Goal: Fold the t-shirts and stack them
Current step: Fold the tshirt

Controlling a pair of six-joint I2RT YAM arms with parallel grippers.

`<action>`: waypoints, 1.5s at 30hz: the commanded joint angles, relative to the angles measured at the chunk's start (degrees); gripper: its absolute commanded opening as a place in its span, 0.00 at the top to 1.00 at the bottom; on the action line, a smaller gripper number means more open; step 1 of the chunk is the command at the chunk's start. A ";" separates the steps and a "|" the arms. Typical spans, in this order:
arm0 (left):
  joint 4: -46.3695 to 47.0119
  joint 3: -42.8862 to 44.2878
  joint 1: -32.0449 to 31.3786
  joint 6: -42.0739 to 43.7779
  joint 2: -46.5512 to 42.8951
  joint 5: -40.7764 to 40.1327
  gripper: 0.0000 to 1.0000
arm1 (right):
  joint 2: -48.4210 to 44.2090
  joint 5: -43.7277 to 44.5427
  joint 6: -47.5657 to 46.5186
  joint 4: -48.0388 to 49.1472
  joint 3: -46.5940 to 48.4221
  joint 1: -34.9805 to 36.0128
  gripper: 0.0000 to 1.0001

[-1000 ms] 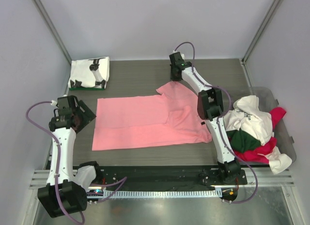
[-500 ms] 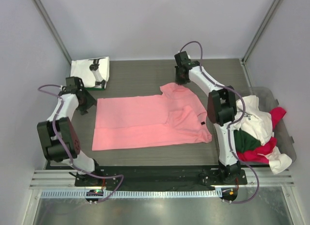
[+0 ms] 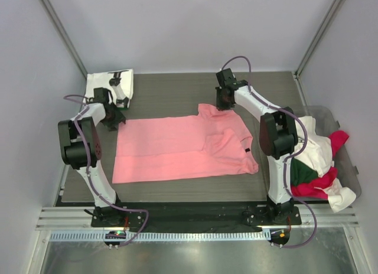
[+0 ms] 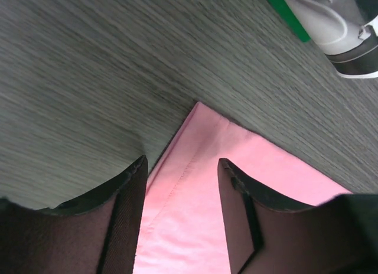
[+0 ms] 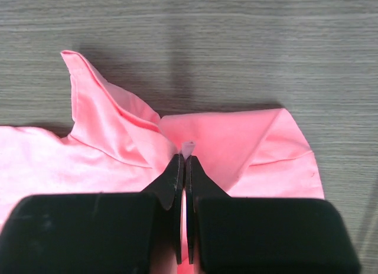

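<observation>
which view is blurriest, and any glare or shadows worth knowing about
Left wrist view: softest, the table grain looks smeared, the left tool dark and unsharp up close. Right wrist view: crisp, a soft shadow on the table beyond the pink shirt that the right tool pinches. Top view: even light, pale glare on the metal sheet at the bottom.

Dark grey wood-grain surface (image 3: pixel 171 94). A salmon-pink t-shirt (image 3: pixel 171 147) is laid out across the middle, flat at the left and rumpled toward the right end. A folded white t-shirt with black print (image 3: pixel 109 85) is placed at the far left corner, stacked on a green layer (image 4: pixel 283 14) seen only as an edge. A clear bin (image 3: pixel 322 110) is noted at the right edge; whether it stands on the surface cannot be told.
</observation>
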 commanded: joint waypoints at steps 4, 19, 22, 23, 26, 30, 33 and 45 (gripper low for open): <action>3.05 2.05 -0.88 1.81 2.55 -2.19 0.55 | -3.54 -2.83 0.02 3.40 -1.95 -0.45 0.99; 5.33 3.03 -1.15 4.19 6.15 1.76 0.76 | -4.86 -3.97 0.54 4.54 -4.85 -0.71 0.99; 5.60 3.03 -1.41 4.19 6.16 2.65 0.92 | -5.39 -4.06 0.81 4.45 -4.68 -0.71 0.99; 5.51 3.11 -1.41 4.01 5.72 2.91 0.99 | -5.65 -4.15 0.72 4.45 -4.68 -0.71 0.99; 5.07 2.76 -1.50 3.40 2.75 3.27 1.00 | -7.40 -3.97 0.81 4.10 -5.03 -0.71 0.99; 2.89 2.32 -1.50 3.40 -1.82 1.77 1.00 | -11.09 -3.71 0.98 3.57 -6.26 -0.80 0.99; 2.09 0.92 -1.50 3.40 -5.51 1.33 1.00 | -14.69 -3.71 1.25 3.22 -8.54 -0.71 0.99; 2.26 -10.94 -1.50 2.43 -19.68 0.54 1.00 | -32.26 -2.30 3.09 3.31 -25.67 -0.71 0.99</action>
